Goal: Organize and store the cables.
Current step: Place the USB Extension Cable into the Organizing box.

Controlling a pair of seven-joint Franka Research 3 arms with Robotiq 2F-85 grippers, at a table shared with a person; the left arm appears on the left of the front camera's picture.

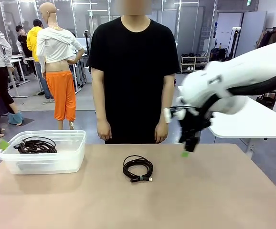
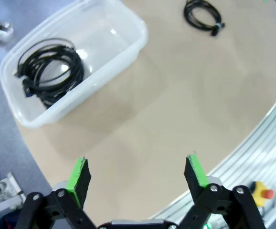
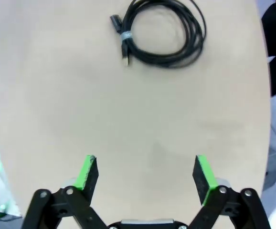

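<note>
One coiled black cable (image 1: pixel 138 168) lies on the tan table in front of the person; it also appears as the coil (image 3: pixel 164 31) ahead of my right gripper and as the coil (image 2: pixel 202 16) far from my left one. More coiled cables (image 1: pixel 35 144) rest inside the clear plastic bin (image 1: pixel 76 157), seen from above as the cables (image 2: pixel 49 71). My right gripper (image 1: pixel 185 151) hangs open above the table, right of the loose coil, its jaws (image 3: pixel 146 174) wide and empty. My left gripper (image 2: pixel 137 174) is open and empty over the table's near-left part, short of the bin (image 2: pixel 128 28).
A person in a black shirt stands at the far edge of the table (image 1: pixel 214 200), hands down at their sides. A green fingertip (image 1: pixel 3 144) of my left gripper shows at the picture's left edge beside the bin. The table's metal edge (image 2: pixel 267 143) runs close to my left gripper.
</note>
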